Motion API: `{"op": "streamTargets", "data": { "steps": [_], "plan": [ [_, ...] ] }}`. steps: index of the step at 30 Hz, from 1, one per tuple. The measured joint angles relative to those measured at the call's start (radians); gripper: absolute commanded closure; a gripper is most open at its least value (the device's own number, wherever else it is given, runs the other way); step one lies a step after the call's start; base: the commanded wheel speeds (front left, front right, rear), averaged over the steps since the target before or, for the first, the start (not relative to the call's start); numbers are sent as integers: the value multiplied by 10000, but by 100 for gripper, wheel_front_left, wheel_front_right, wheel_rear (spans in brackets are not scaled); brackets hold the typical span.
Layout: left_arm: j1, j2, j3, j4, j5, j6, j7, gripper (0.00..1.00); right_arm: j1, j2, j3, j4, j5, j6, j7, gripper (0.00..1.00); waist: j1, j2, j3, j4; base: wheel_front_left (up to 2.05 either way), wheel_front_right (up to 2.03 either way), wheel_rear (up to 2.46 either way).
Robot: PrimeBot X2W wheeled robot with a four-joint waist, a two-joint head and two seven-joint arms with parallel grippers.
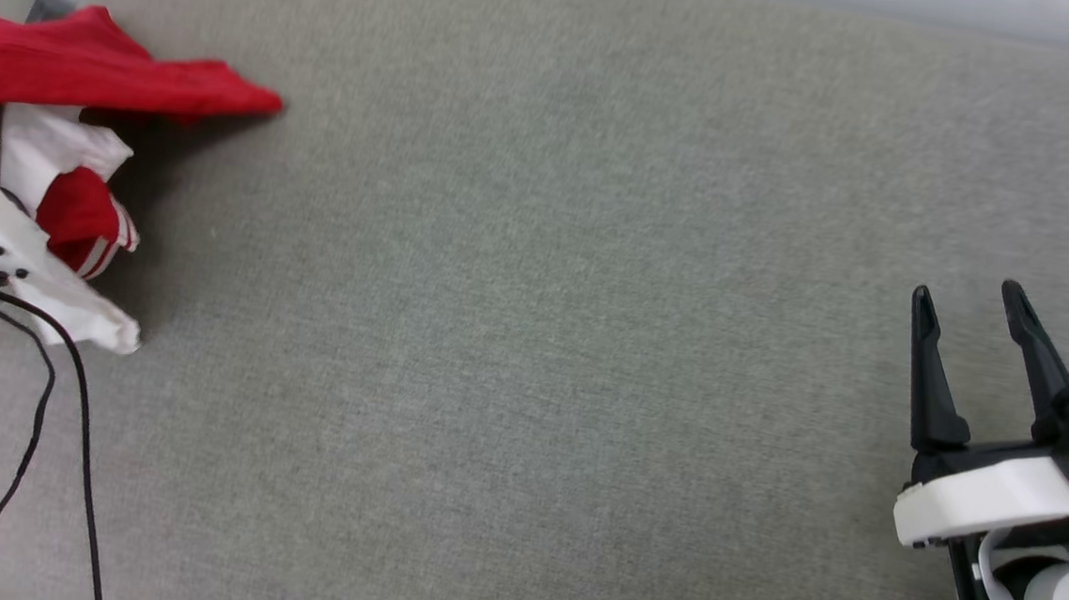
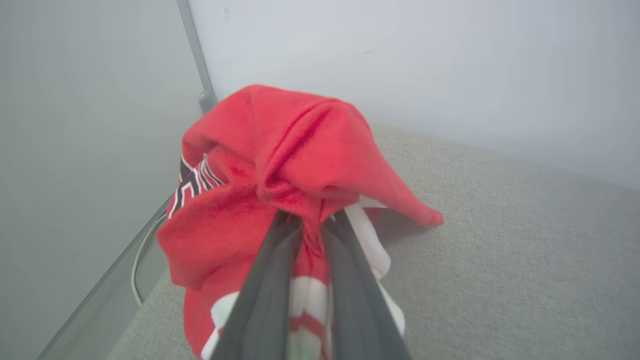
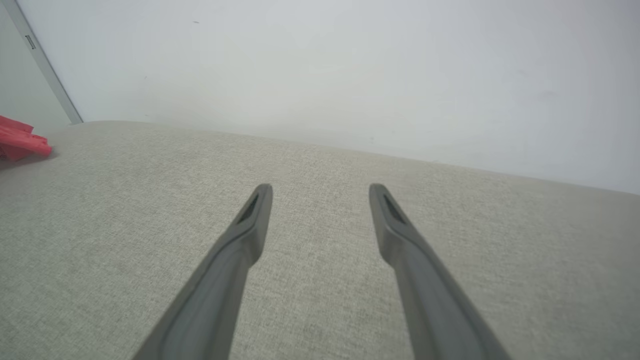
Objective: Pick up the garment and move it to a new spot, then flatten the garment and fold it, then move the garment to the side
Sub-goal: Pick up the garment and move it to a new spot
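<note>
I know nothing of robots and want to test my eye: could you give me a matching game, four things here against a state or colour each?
Things:
1. left tool
2. right tool
3. garment
4. cable

States:
a. open, holding nothing
b. bunched up, red and white
c. thin and black
d. shut on cloth

Pairs: 1-d, 2-a, 3-b, 4-c.

garment (image 2: 300,165): soft matt jersey cloth; desk (image 1: 532,337): grey woven fabric, slightly rough; right claw (image 3: 320,192): matt dark plastic.
</note>
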Motion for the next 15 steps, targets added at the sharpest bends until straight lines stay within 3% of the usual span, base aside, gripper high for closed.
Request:
{"op": "streamTargets", "data": {
  "steps": [7,15],
  "plan": [
    [404,-566,-441,-639,359,113,-619,100,588,-4,-180,247,384,0,-167,0,-1,0,-937,-628,0,0,0],
    [1471,-1145,-1294,-2031,861,326,-594,100,1063,-6,-190,435,593,-2,-171,0,-1,0,-1701,-1762,0,0,0]
  ]
}}
